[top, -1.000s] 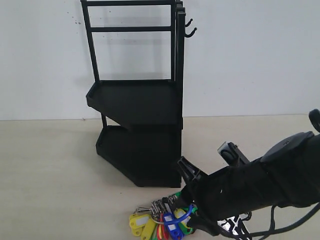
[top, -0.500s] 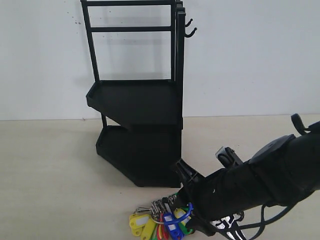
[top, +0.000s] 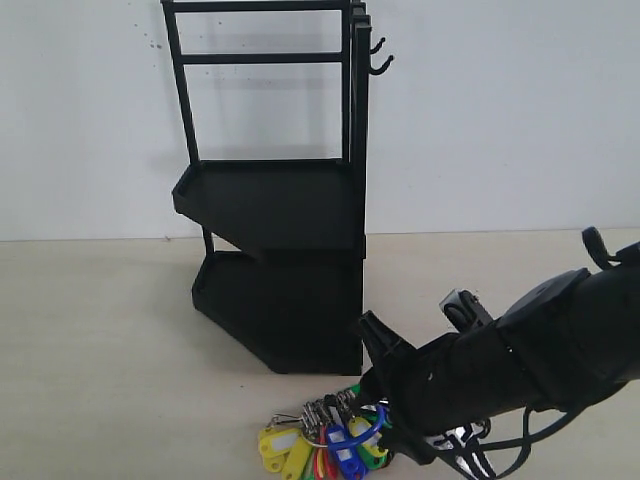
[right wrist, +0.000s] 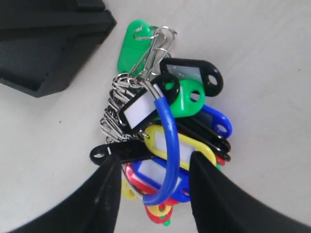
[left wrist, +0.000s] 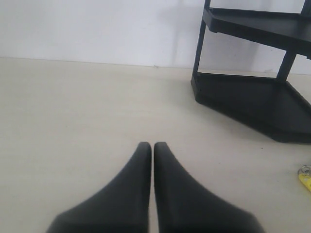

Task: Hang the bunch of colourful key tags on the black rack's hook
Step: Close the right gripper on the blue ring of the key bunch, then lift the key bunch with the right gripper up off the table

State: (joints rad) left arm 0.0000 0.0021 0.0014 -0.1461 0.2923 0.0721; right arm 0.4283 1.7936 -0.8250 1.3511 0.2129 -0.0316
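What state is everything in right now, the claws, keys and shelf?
colourful key tag bunch, lying on the table, not hung.
black rack, upright; side hooks bare.
left gripper, shut, holding nothing.
right gripper, open, straddling the bunch's blue loop.

You are working at a robot test bench in a laboratory-type room. Evidence: a plain white wall (top: 500, 110) closes off the far side. The work surface is a pale wood-grain tabletop (top: 100, 340). The props on it are a black rack (top: 280, 200) at the far middle and a colourful key tag bunch (top: 320, 445) at the near edge. A black-sleeved robot arm (top: 530, 350) with loose cables (top: 520, 455) enters from the right.
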